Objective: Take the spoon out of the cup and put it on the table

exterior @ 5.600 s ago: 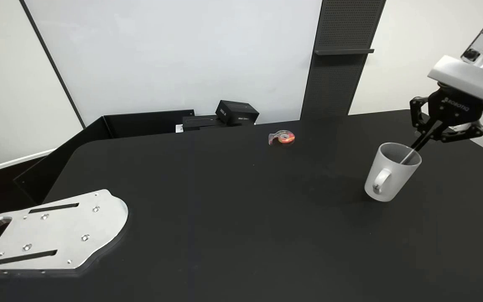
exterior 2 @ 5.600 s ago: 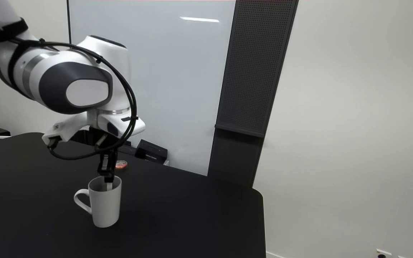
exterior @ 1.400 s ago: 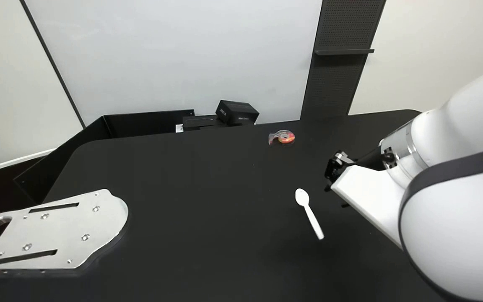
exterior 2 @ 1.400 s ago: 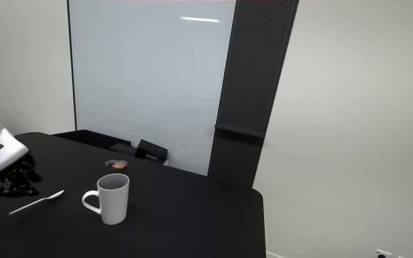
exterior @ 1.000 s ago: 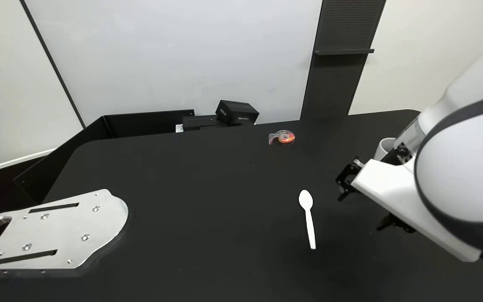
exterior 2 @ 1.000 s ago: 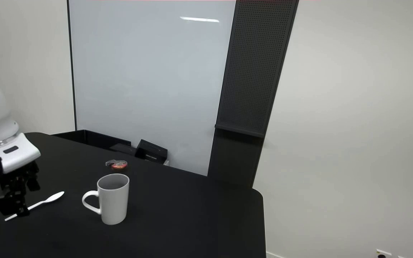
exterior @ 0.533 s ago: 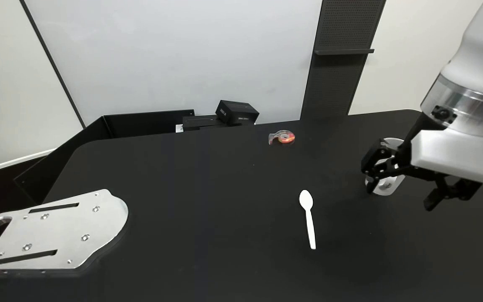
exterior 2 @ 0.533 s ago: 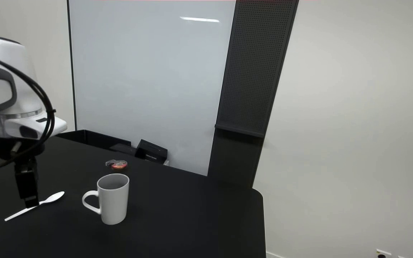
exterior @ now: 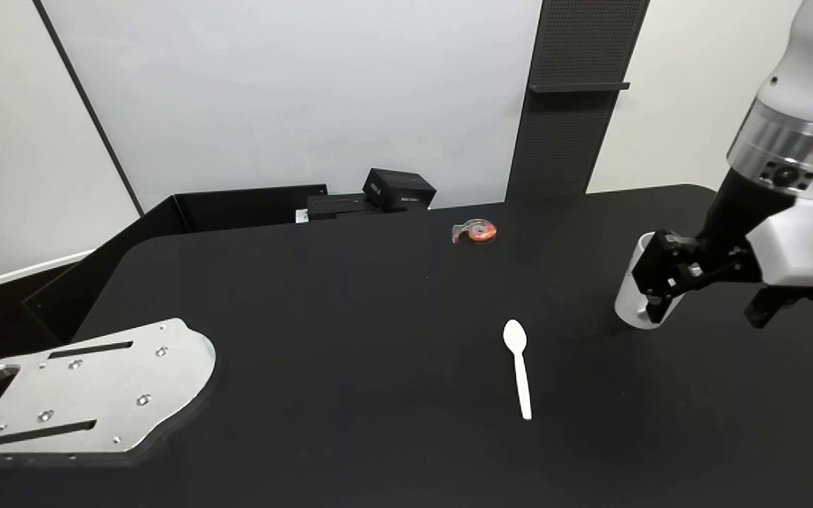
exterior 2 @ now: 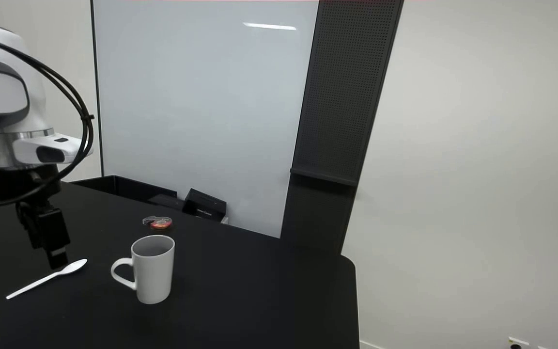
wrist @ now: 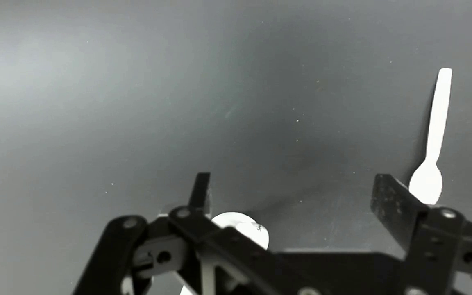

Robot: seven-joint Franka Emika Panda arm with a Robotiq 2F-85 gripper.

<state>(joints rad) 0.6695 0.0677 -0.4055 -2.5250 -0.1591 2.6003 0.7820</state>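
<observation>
Pale lettering [exterior: 410, 200] on a black rectangular box [exterior: 398, 189] and a dark mark [wrist: 259, 228] on the handle [wrist: 255, 237] of a white mug [wrist: 230, 219], both apparently too small to read.

In an exterior view the black two-finger gripper [exterior: 708, 315] blocks a chunk of the tapered white ceramic-looking mug [exterior: 630, 302] around three o'clock, the slotted silvery metal-looking plate [exterior: 106, 384] gets cropped near eight, and whatever's printed on the black rectangular box [exterior: 399, 189] at twelve is too tiny to read.
</observation>
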